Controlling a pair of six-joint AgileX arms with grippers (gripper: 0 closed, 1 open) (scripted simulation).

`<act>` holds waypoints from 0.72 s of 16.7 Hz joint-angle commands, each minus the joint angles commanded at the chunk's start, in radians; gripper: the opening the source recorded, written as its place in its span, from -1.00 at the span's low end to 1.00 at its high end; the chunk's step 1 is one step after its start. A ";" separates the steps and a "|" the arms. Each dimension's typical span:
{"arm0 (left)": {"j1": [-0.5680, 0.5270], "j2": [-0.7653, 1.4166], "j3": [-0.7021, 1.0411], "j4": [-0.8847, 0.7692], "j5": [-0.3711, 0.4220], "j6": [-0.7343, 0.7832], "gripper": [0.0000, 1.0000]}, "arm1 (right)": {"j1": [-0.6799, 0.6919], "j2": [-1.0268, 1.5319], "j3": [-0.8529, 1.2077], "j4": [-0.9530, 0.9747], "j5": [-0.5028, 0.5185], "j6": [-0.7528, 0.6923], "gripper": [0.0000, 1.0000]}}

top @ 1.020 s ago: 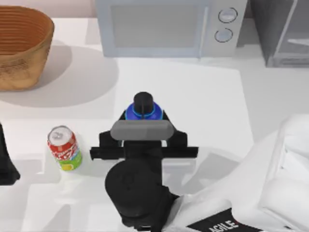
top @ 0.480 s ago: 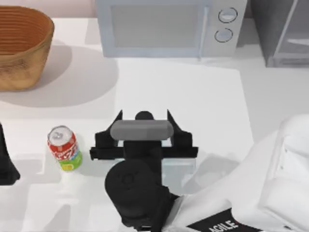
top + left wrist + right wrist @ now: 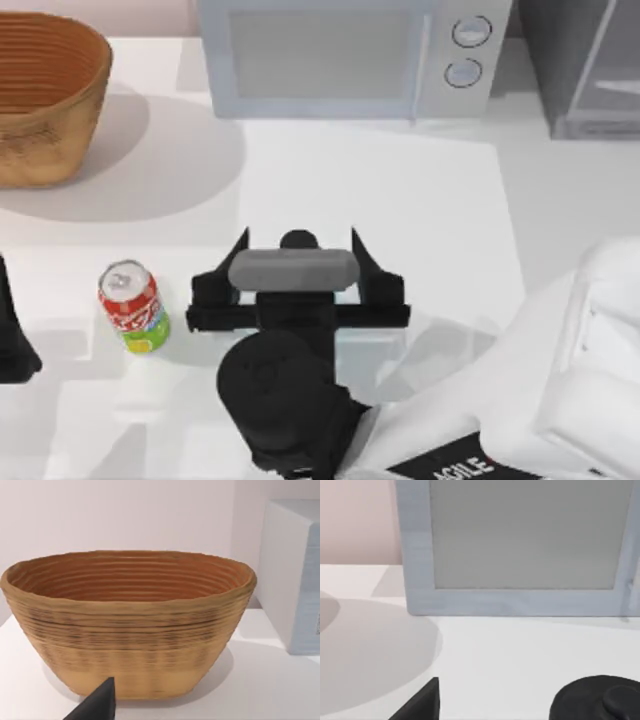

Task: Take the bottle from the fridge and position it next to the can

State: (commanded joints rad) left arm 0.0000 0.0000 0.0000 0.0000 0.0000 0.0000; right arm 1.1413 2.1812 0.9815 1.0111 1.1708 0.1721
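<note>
Straddling bottle (image 3: 298, 240), right gripper (image 3: 298, 262) fingers (image 3: 236, 262) spread; can (image 3: 132, 307) beside.

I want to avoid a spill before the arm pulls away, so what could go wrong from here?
The right gripper is open, its fingers spread to either side of the bottle. If it withdraws sideways or tilted, a finger might clip the black cap and tip the bottle. The can stands to the left, so a falling bottle could knock it over.
</note>
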 joint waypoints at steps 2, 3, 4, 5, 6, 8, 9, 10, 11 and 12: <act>0.000 0.000 0.000 0.000 0.000 0.000 1.00 | 0.024 -0.011 -0.016 -0.008 0.025 0.014 1.00; 0.000 0.000 0.000 0.000 0.000 0.000 1.00 | 0.041 -0.018 -0.028 -0.013 0.040 0.023 1.00; 0.000 0.000 0.000 0.000 0.000 0.000 1.00 | 0.057 -0.025 -0.038 -0.018 0.055 0.032 1.00; 0.000 0.000 0.000 0.000 0.000 0.000 1.00 | 0.068 -0.030 -0.045 -0.021 0.065 0.037 1.00; 0.000 0.000 0.000 0.000 0.000 0.000 1.00 | 0.071 -0.031 -0.047 -0.022 0.068 0.039 1.00; 0.000 0.000 0.000 0.000 0.000 0.000 1.00 | 0.071 -0.031 -0.047 -0.022 0.068 0.039 1.00; 0.000 0.000 0.000 0.000 0.000 0.000 1.00 | 0.066 -0.027 -0.043 -0.022 0.066 0.038 1.00; 0.000 0.000 0.000 0.000 0.000 0.000 1.00 | 0.066 -0.027 -0.043 -0.022 0.066 0.038 1.00; 0.000 0.000 0.000 0.000 0.000 0.000 1.00 | 0.063 -0.037 -0.043 -0.029 0.062 0.038 1.00; 0.000 0.000 0.000 0.000 0.000 0.000 1.00 | 0.056 -0.057 -0.043 -0.043 0.052 0.038 1.00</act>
State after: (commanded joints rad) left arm 0.0000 0.0000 0.0000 0.0000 0.0000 0.0000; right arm 1.1975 2.1238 0.9386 0.9685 1.2230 0.2101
